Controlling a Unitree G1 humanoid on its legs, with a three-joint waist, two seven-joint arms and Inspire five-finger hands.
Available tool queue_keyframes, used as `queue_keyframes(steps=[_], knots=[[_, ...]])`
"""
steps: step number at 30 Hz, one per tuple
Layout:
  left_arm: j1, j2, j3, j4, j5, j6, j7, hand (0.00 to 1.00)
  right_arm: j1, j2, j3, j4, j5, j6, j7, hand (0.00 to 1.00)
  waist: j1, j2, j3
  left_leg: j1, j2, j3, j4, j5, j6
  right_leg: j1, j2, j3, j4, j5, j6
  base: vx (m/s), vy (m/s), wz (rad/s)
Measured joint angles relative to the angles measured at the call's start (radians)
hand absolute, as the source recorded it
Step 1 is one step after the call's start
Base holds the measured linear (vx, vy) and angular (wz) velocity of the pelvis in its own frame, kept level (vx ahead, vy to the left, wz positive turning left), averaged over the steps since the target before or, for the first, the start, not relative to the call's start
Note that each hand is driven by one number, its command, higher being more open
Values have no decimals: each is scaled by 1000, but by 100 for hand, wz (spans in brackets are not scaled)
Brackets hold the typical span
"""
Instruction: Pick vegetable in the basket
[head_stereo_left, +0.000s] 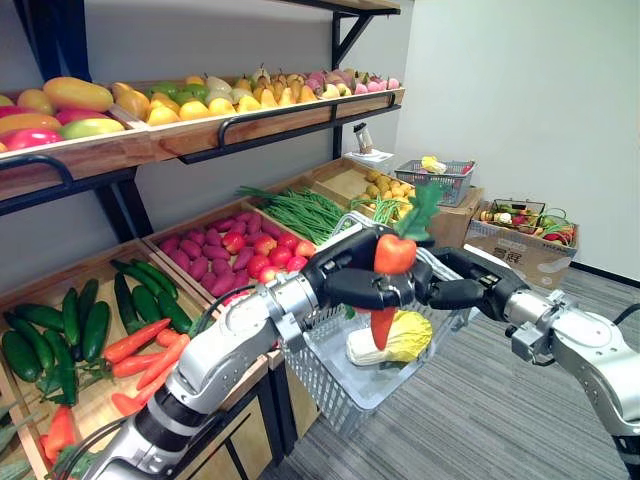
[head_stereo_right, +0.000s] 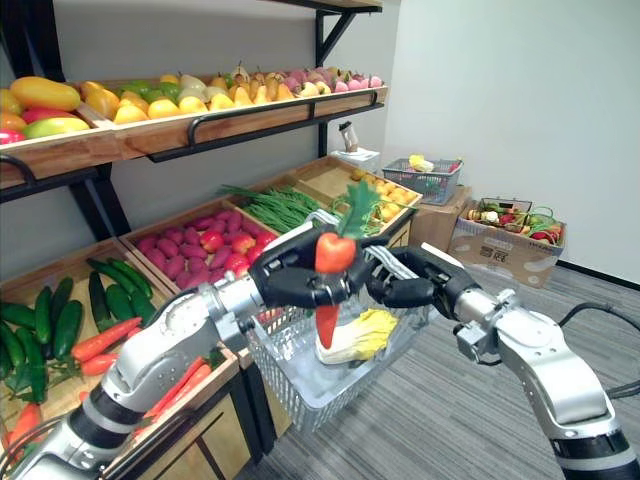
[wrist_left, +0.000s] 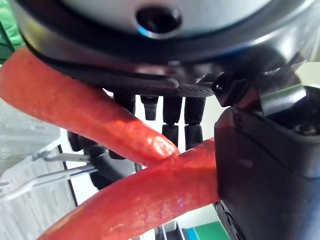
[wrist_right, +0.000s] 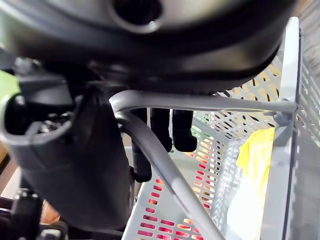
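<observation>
Well, far out to the left, well behind the fingers, dark green cucumbers (head_stereo_left: 75, 325) lie in a row. The left hand (head_stereo_left: 365, 285) has its fingers and thumb clamped round two orange carrots (head_stereo_left: 394, 254), which cross one another inside the grip. A green top stands up above the fingers and a tapered tip hangs below them. Under those fingers is the open top of the plastic basket (head_stereo_left: 330, 375), with a pale yellow cabbage (head_stereo_left: 395, 340) lying on its bottom. Just beside the left fingertips, the right hand (head_stereo_left: 455, 290) has its fingers curled round the basket's handle (wrist_right: 200, 102).
</observation>
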Motion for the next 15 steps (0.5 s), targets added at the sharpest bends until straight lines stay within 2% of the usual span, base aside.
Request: queue_keyframes(steps=[3,7,9,10,15], knots=[[29,-7,-21,42,16,-1,-11,0,-12,0,0,0,0,0,-8,0,-1,-1,1,4,0,1,0,0,0,3,0,0,0,-1,0,0,0,0],[58,-31,-41,69,57,-53,-24,0,-13,-11,6,5,0,0,-9,0,0,-16,5,5,1,1,-5,3,-4,3,0,-9,0,-6,0,0,0,0],[78,-40,-50,82,107,-85,-29,0,-13,-27,10,5,3,0,-9,0,0,-19,4,7,1,0,-11,5,-5,3,0,-12,0,-7,-1,0,0,0],[82,-42,-72,100,158,-133,-26,0,-13,-38,16,7,2,0,-9,0,0,-22,4,7,1,-1,-12,5,-6,2,0,-13,0,-5,-5,0,0,0],[95,-44,-84,136,288,-227,-18,0,-13,-50,35,10,3,0,-9,0,-3,-33,4,4,2,-8,-13,5,-6,2,1,-18,0,-5,-5,3,6,0]])
